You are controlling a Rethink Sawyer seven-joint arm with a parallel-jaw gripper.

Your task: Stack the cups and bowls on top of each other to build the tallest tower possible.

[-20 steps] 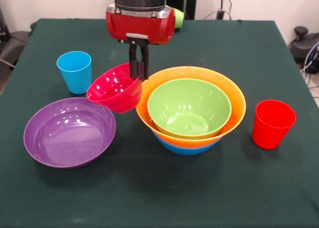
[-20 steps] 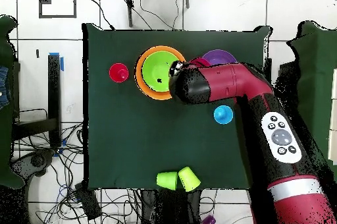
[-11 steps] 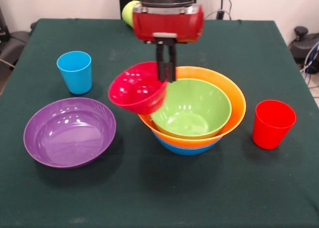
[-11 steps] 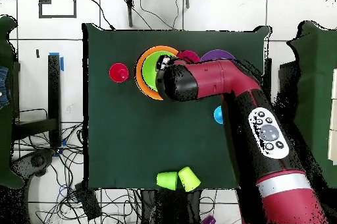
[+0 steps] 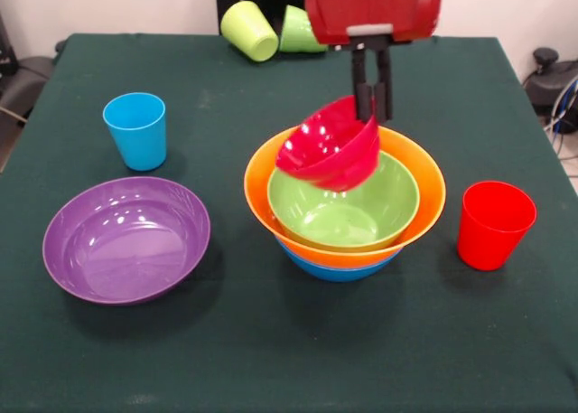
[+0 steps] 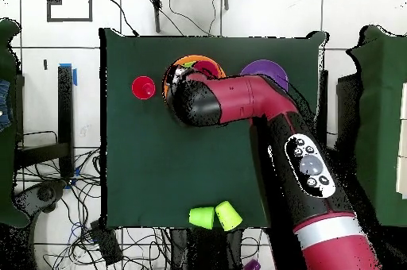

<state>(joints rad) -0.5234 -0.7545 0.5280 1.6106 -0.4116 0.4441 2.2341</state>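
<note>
pincer (image 5: 372,104) clenched on right rim of small red bowl (image 5: 330,147) | bowl hangs tilted over green bowl (image 5: 343,203), centre bench | risk: tilted release lands it crooked, wobbling tower (image 5: 343,250)

No readable text, labels, brands or numbers in either view. Cups, bowls and tablecloth (image 5: 108,341) carry no print. Arm (image 6: 306,163) in overhead view has a grey panel with round buttons; their marks are too small to read.
</note>
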